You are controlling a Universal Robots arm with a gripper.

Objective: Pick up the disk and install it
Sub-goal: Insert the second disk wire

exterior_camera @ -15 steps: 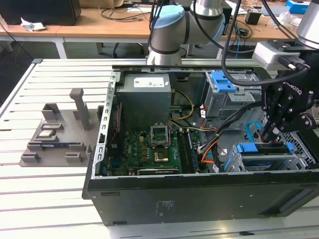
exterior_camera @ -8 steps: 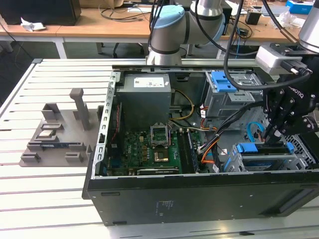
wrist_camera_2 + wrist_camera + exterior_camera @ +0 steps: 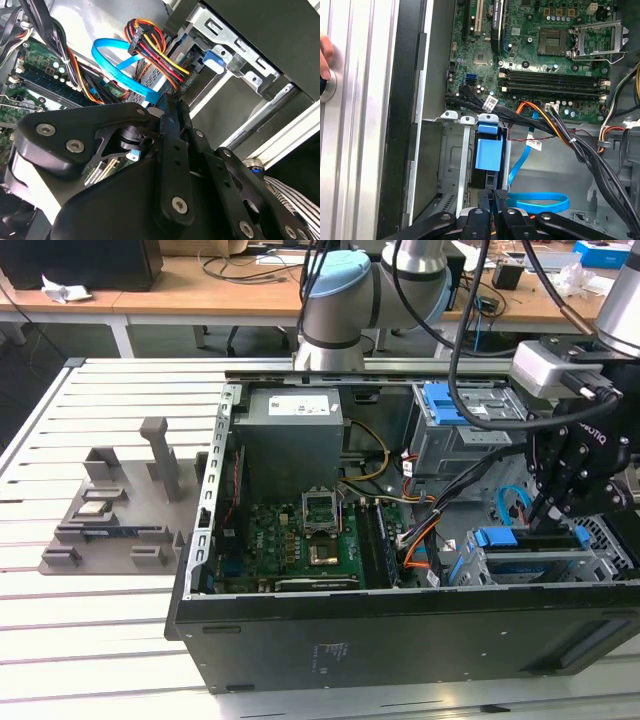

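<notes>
The disk (image 3: 489,152) stands on edge inside the grey drive cage (image 3: 451,150) at the case's front corner, its bright blue carrier facing the first wrist view. In the exterior view the blue carrier end of the disk (image 3: 497,537) shows at the top of the lower cage (image 3: 530,568). My gripper (image 3: 546,510) hangs just above it, black fingers pointing down. In both wrist views the gripper (image 3: 496,193) (image 3: 172,106) has its fingers closed on something, most likely the disk's upper edge. Whether the tips touch the disk is hidden.
The open computer case (image 3: 300,640) holds the motherboard (image 3: 300,540), power supply (image 3: 292,440) and an upper cage with a blue latch (image 3: 452,405). Blue, orange and black cables (image 3: 540,202) run beside the cage. A person's fingers (image 3: 325,52) rest on the outer frame. A grey fixture (image 3: 110,510) lies on the table.
</notes>
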